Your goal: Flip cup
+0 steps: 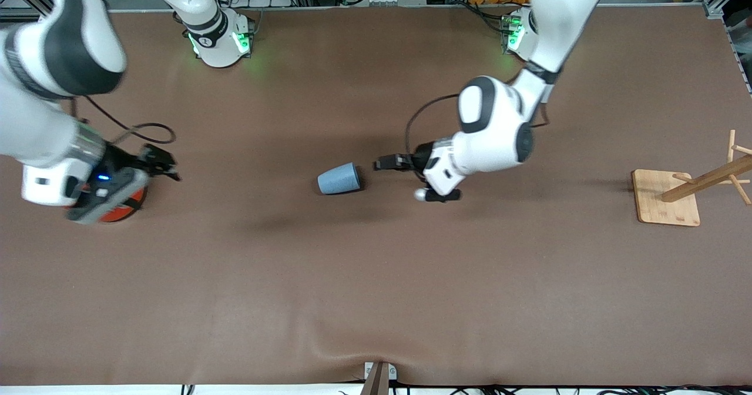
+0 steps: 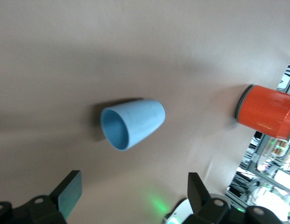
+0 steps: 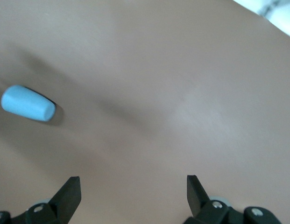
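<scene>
while the light-blue plastic cup (image 1: pixel 339 178) lies on its side near the middle of the brown table (image 1: pixel 376 277), well apart from every edge, the flip is judged as not yet begun. its open mouth is turned toward the left arm's end of the table, as is seen in the left wrist view, where the cup (image 2: pixel 132 123) is framed between the two spread fingers.

the left gripper (image 1: pixel 392 162) is raised above the table, short of the cup's mouth, its jaws released and wide, with nothing grasped and no contact seen. the cup has still to be gripped, lifted, turned and set standing; all of that is judged to be left.

the right gripper (image 1: pixel 158 163) is moving at the right arm's end of the table, above an orange can (image 1: pixel 120 206) with a grey lid, its jaws also released and empty. a wooden mug rack (image 1: pixel 690 192) on a square base stands near the table edge at the left arm's end, untouched.
</scene>
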`<move>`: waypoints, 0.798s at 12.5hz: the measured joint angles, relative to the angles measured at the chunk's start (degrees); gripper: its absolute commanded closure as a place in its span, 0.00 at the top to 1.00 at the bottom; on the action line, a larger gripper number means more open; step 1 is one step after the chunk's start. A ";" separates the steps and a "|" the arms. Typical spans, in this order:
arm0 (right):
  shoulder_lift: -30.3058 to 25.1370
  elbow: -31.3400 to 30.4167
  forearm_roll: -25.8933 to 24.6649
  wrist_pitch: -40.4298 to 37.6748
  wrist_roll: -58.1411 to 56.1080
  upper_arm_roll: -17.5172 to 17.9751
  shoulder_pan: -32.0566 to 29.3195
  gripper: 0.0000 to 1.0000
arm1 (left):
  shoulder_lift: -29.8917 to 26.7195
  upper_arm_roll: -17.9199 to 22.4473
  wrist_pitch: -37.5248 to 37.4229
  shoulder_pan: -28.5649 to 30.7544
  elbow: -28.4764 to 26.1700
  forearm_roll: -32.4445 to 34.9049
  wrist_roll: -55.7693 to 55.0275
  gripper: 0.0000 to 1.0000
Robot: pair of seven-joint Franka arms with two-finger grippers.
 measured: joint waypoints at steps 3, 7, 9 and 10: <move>-2.98 -0.04 -0.50 -1.81 0.37 -6.34 2.63 1.00 | 4.09 0.09 1.53 -2.24 -1.02 -14.58 10.19 1.00; -5.07 0.65 -2.16 -6.89 6.87 -8.63 3.83 1.00 | 7.58 0.12 1.46 -3.06 -1.10 -32.39 25.89 0.85; -5.51 2.61 -2.92 -12.85 14.68 -8.61 4.03 1.00 | 9.87 0.11 1.46 -3.78 -0.97 -39.03 33.31 0.80; -5.97 3.23 -3.06 -15.87 17.85 -8.62 4.06 1.00 | 10.76 0.10 1.46 -3.99 -0.75 -40.37 34.82 0.72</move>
